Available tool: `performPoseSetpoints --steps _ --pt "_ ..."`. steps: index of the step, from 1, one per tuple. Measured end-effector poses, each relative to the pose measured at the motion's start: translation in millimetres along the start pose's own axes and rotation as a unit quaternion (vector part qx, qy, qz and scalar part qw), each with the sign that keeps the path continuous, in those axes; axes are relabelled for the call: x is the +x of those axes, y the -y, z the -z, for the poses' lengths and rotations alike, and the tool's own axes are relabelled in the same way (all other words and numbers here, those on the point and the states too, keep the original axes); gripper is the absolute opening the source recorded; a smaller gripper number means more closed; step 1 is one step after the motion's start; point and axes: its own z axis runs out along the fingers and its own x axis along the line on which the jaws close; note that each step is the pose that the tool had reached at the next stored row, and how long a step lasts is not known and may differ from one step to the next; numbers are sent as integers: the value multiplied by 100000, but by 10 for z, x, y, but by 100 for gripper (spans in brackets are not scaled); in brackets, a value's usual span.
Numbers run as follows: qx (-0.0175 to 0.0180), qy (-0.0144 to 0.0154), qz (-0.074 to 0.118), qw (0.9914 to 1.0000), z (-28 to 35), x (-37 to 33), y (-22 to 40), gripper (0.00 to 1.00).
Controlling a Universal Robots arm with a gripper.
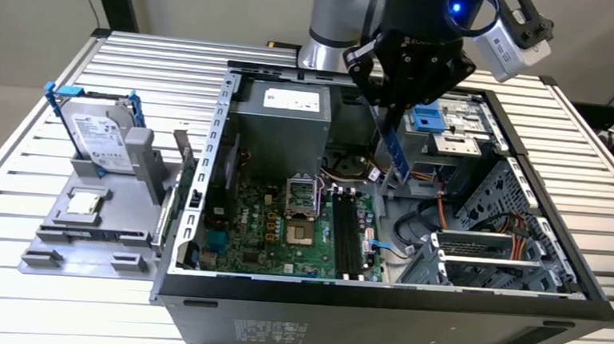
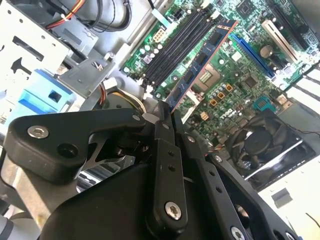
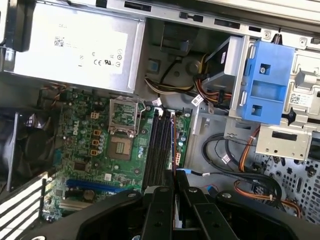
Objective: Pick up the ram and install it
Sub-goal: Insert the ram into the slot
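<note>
**Open tower on bench, ram in the claw above the board**

1. Slatted metal table [image 1: 23, 282]. Carries everything listed.
2. Computer case [image 1: 383, 321]. Lies on its side, lid off, at the middle and the exterior view's right.
3. Power supply [image 1: 281, 122]. Grey box in the far part of the case; also in the first wrist view [image 3: 75, 47].
4. Motherboard [image 1: 272, 226]. Green, on the case floor, near of the power supply; seen in both wrist views [image 2: 240, 75] [image 3: 85, 140].
5. Grey fixture [image 1: 89, 239]. On the table at the exterior view's left, just beside the case.
6. Hard drive [image 1: 101, 131]. Silver, in a blue frame, propped on the far part of the fixture.
7. Gripper [image 1: 391, 101]. Black, on the arm over the far right of the case interior. Fingers closed narrow, pinching the ram's upper end; the clamp shows in both wrist views [image 2: 165, 114] [image 3: 173, 182].
8. Ram [image 1: 394, 145]. Long thin stick hanging down from the gripper, held in the air, tilted, above the board; not yet in a slot. Seen along its length in the second wrist view [image 2: 200, 62].
9. Memory slots [image 1: 351, 231]. Black, parallel, at the board's right edge [image 2: 175, 47] [image 3: 160, 145].
10. Processor chip [image 1: 84, 205]. Small square, on the fixture, near of the hard drive.
</note>
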Motion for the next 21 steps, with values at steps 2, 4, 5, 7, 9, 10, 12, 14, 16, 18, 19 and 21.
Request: performPoseSetpoints --steps 2,4,5,7,9,10,12,14,16,18,19,21 --pt "-5 3 -1 100000 -13 -23 3 0" --pt "-4 2 -13 100000 -27 -42 6 0" --pt "-6 3 -77 100000 -35 -47 7 0" --pt "6 5 -327 99999 -50 -51 8 0" --pt "6 12 -552 99998 -70 -53 8 0" --pt "15 11 -645 99998 -80 -54 9 0" --pt "23 12 -778 99997 -98 -54 9 0" --pt "25 12 -851 99996 -116 -53 9 0" --pt "27 24 -880 99996 -135 -53 10 0" --pt "30 57 -954 99995 -157 -53 10 0" --pt "38 78 -1001 99995 -173 -52 10 0" --pt "27 99 -1156 99993 -206 -51 10 0"
